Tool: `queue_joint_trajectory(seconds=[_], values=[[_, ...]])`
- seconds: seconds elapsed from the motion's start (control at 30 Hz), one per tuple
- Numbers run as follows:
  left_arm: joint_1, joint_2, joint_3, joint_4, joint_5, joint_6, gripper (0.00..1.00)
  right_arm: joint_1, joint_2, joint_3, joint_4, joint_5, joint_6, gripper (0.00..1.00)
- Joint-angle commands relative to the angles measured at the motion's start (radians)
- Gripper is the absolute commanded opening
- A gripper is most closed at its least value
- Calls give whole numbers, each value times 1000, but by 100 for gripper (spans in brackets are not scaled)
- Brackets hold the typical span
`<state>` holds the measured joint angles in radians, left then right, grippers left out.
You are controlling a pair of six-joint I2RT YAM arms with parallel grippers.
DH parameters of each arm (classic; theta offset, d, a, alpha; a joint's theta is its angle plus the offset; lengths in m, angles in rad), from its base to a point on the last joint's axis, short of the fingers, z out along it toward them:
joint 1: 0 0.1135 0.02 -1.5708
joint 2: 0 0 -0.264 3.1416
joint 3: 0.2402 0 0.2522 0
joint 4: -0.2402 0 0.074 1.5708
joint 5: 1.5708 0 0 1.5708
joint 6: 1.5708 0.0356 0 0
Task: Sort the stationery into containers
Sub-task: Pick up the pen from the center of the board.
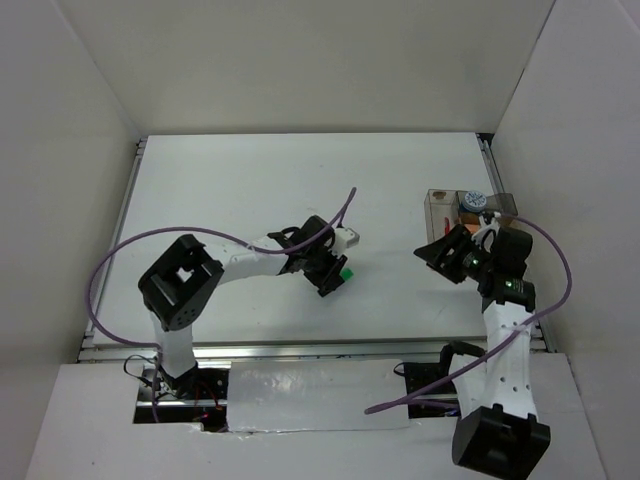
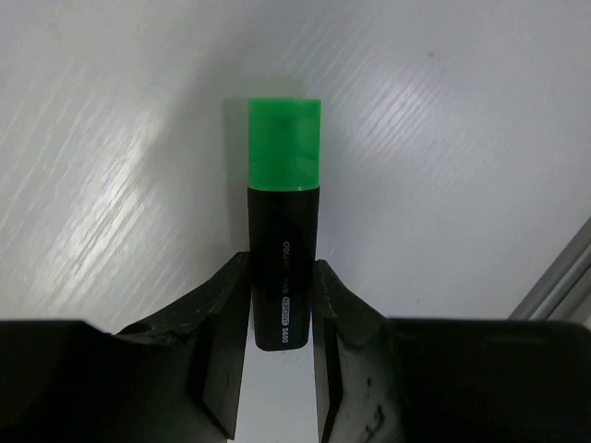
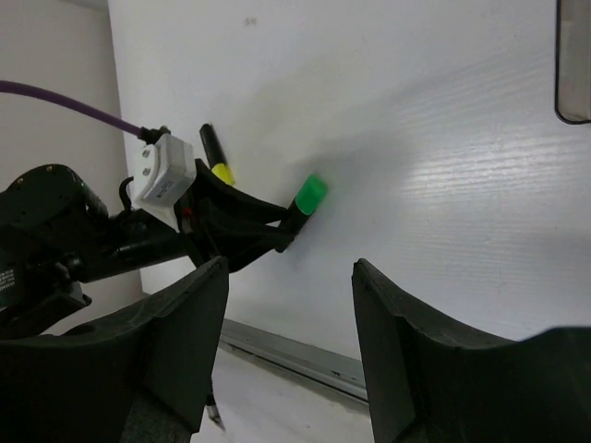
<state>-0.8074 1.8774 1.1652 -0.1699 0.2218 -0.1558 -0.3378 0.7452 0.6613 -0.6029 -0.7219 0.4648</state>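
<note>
A black highlighter with a green cap (image 2: 283, 185) lies lengthwise between my left gripper's (image 2: 282, 268) fingers, which press on both sides of its rear end. From above, that highlighter (image 1: 345, 271) is at the table's middle, low on the white surface. My right gripper (image 3: 290, 265) hovers open with nothing in it, in front of the containers (image 1: 440, 205) at the right. A blue-topped tub (image 1: 474, 200) and something orange sit in the organiser. A yellow-capped highlighter (image 3: 220, 171) lies on the table under the left arm.
A metal rail (image 3: 305, 351) runs along the table's near edge. White walls enclose the table on three sides. Purple cables (image 1: 130, 250) loop off both arms. A corner of the smoky container (image 3: 574, 65) shows at the right wrist view's upper right.
</note>
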Motion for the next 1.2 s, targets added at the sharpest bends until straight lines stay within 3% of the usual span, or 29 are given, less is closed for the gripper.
queue_joint_trajectory(seconds=[0.0,0.1,0.23,0.5,1.17], values=[[28,-122,-53,73,83,-33,7,46,22,-17,129,10,87,63],[14,-265,-94,142,68,-31,6,166,39,-52,239,44,176,62],[17,-290,-41,98,102,-73,4,296,60,-94,405,75,313,62],[85,-290,-27,139,258,-246,0,431,158,-6,544,125,316,57],[102,-270,25,141,249,-439,0,568,339,143,525,262,367,58]])
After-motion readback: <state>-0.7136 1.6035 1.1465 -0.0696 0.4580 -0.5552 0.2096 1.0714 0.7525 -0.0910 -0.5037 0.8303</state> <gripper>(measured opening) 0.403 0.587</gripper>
